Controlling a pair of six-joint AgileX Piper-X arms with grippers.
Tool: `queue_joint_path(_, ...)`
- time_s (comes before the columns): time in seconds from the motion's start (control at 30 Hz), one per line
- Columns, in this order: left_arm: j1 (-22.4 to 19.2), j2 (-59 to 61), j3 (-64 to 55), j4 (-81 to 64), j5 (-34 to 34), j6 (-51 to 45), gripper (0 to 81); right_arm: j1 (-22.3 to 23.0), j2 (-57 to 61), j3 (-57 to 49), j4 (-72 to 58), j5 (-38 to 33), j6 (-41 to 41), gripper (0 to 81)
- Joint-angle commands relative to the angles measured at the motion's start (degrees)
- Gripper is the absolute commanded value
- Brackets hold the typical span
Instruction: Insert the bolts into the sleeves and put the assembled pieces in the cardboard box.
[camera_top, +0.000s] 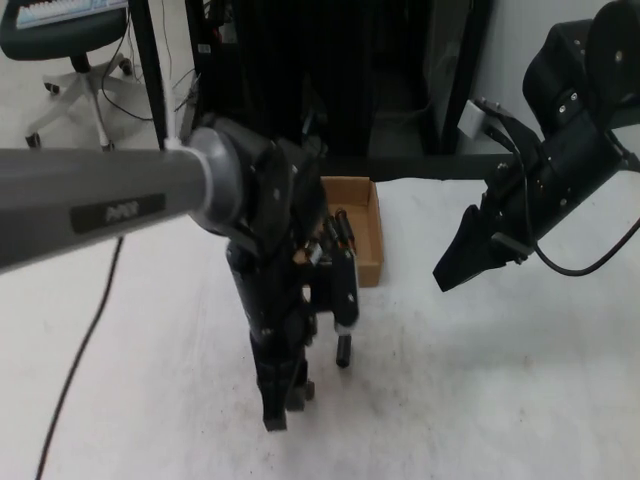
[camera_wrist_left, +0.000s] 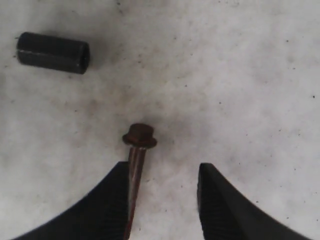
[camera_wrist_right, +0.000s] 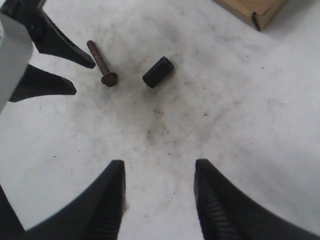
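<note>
Left tool (camera_wrist_left: 164, 167) spread, bolt (camera_wrist_left: 136, 165) against one jaw, sleeve (camera_wrist_left: 53, 52) well apart

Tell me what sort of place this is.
Probably a robotics lab or workshop: a stained white bench with a brown cardboard box, a dark wheeled office chair on the floor beyond, and black metal frame posts behind.

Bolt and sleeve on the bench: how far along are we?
Done: dark pieces lie in the box, seemingly assembled. In hand: the open left gripper brackets the bolt, ungripped. Left: the sleeve lies apart, empty; right gripper hovers open, holding nothing.
</note>
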Motion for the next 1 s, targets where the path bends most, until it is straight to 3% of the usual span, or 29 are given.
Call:
queue_joint_path(0.0, -0.57, 0.82, 0.30, -0.24, -1.63, 0.22, 40.5, 0.08, -0.82, 0.02, 0.54, -0.72, 0.02, 41.7)
queue_joint_path(0.2, -0.69, 1.88, 0.30, -2.62, -4.91, 0.97, 40.5, 0.08, -0.82, 0.02, 0.64, -0.72, 0.02, 41.7)
queue_joint_path(0.97, -0.46, 5.31, 0.30, -8.84, -5.10, -0.66, 40.1, 0.08, -0.82, 0.02, 1.29, -0.72, 0.02, 41.7)
